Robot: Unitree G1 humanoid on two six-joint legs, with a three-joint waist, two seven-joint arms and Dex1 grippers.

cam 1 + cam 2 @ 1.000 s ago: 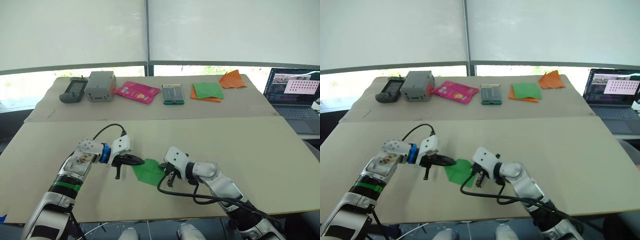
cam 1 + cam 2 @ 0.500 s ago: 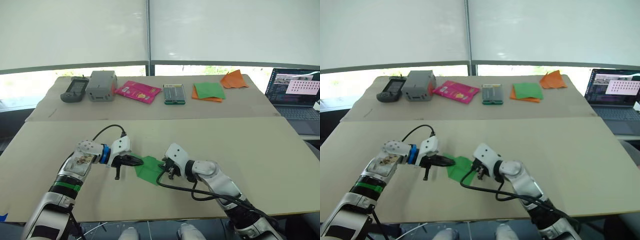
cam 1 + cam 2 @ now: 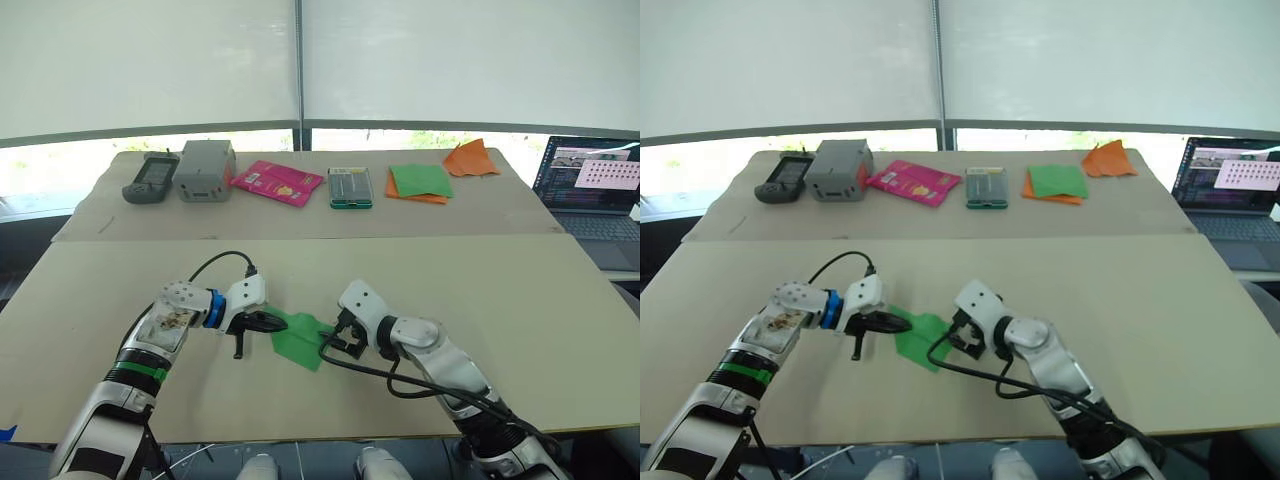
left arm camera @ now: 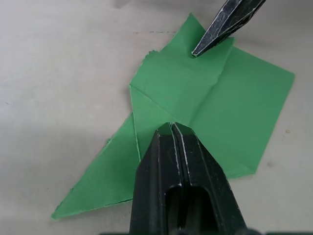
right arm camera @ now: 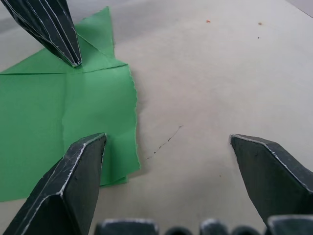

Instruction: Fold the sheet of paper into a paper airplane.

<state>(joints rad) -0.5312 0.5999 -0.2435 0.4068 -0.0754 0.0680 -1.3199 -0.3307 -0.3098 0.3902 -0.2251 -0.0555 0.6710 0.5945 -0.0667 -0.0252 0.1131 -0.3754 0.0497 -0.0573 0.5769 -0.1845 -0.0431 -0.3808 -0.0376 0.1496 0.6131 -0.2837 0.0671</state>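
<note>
Green sheet mid-fold, both hands on it.

Your sheet of paper (image 3: 300,336) lies flat on the near table (image 3: 500,300), partly folded with flaps and creases. Left hand (image 4: 172,128), fingers pressed together and gripping nothing, pins the sheet from its 9 o'clock side with its tip. Right hand (image 5: 166,142) sits at the sheet's 3 o'clock edge, spread wide and empty, one finger (image 5: 80,166) over the paper's edge. At 1 o'clock, the far table carries a green-and-orange stack (image 3: 418,183).
</note>
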